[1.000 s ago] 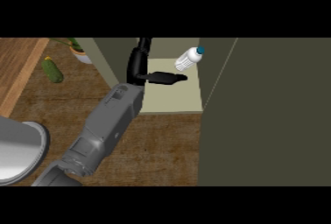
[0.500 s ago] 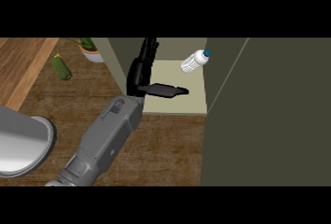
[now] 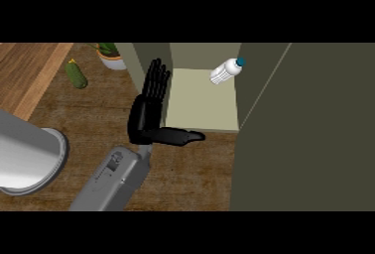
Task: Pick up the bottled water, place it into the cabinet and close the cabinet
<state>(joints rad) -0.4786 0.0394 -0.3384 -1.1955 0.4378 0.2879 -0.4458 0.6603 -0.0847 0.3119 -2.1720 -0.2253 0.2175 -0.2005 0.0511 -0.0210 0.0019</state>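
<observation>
Since the earlier frame, hand (image 3: 149, 111) pulled back from the bottle (image 3: 225, 73); fingers straight, thumb out, holding nothing. Bottle lies tilted inside the cabinet (image 3: 201, 104), at the back right corner.

I see a brown wood-grain floor (image 3: 198, 173), a lighter plank strip (image 3: 29, 74) (far left), even light

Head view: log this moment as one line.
bottled water: lying inside cabinet | left hand: open, fingers straight, at cabinet's left wall | right hand: not in view | cabinet: open
</observation>
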